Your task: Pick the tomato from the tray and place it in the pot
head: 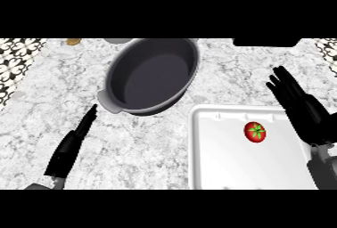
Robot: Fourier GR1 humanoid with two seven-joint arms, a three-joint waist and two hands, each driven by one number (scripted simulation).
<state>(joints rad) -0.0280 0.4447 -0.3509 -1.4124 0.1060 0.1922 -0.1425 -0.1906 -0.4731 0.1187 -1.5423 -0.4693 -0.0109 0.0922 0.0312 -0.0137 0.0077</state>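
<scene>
Technician: State the position of the tomato (256, 132).

Operator: The tomato lies on the white tray (217, 164), in the tray's far right part, green stem side up. The tray occupies the near right area of the marble counter (145, 147). Nothing touches the tomato.

Technician: State the position of the pot (153, 75).

Operator: The dark grey pot stands far of the tray and left of it, near the centre of the counter's far half. Its interior is visible and holds nothing. One lug handle shows at its near left rim. The pot's near right edge sits just beside the tray's far left corner; contact cannot be confirmed.

Technician: Report the right hand (299, 104).

Operator: The right hand shows at the right edge, over the tray's far right corner. Its fingers are straight and spread, pointing far and slightly left. It holds nothing and is near the tomato, to its right, apart from it.

Technician: Report the left hand (71, 147).

Operator: The left hand shows at the near left, over bare counter, fingers extended straight and together, pointing toward the pot's handle without reaching it. It holds nothing.

Technician: Other items?

Operator: A small brown object (73, 42) lies at the far left edge; its type cannot be determined.
</scene>
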